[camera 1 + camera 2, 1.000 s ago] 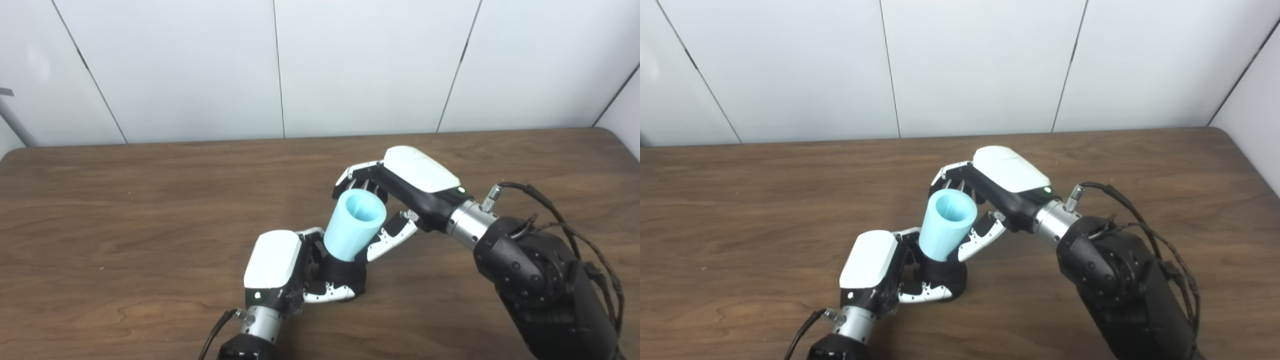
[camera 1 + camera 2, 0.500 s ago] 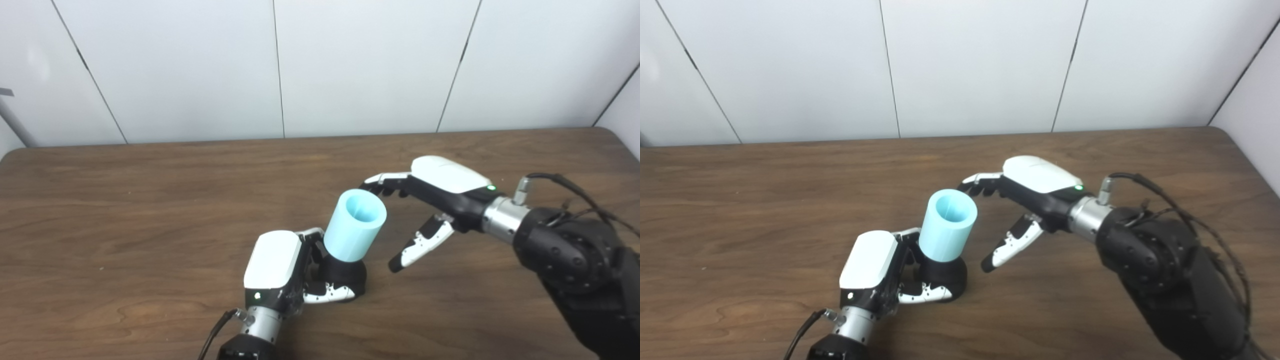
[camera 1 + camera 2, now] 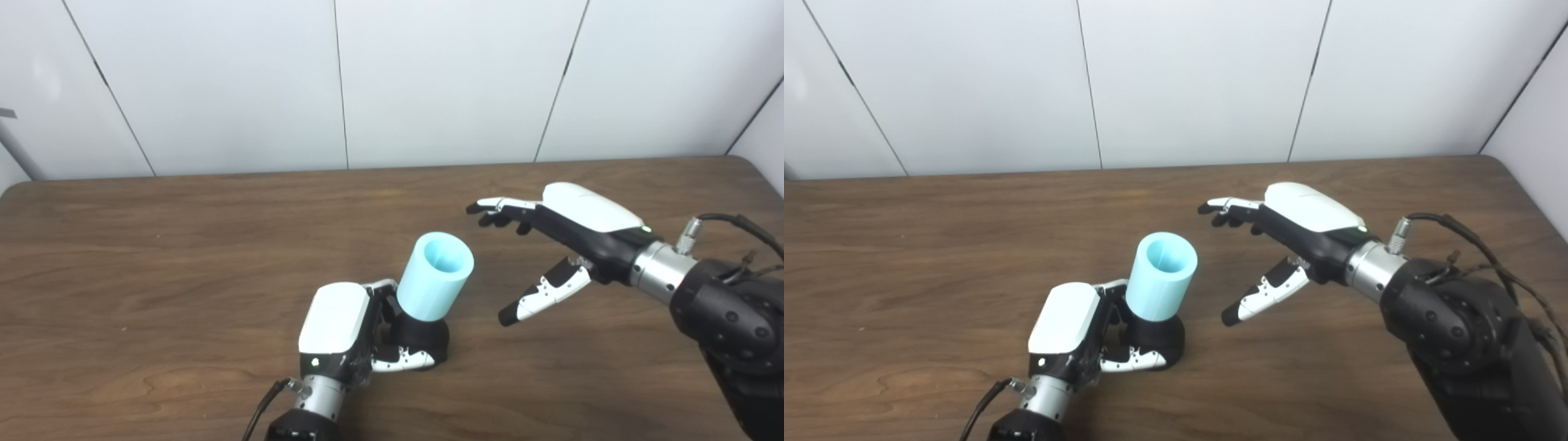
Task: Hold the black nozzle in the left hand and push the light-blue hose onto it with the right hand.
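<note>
Left hand (image 3: pixel 343 327) wraps the rounded matte black nozzle (image 3: pixel 422 335) on the wood-grain bench (image 3: pixel 153 275). Smooth cylindrical light-blue hose (image 3: pixel 436 275) sits tilted on it. Right hand (image 3: pixel 563 229) spread wide, empty, beside.

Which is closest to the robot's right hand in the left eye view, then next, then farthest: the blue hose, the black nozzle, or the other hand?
From the right hand, open and holding nothing:
1. Light-blue hose, just to its left, standing tilted on the nozzle.
2. Black nozzle, lower, under the hose.
3. Left hand, farthest left, wrapped around the nozzle.
</note>
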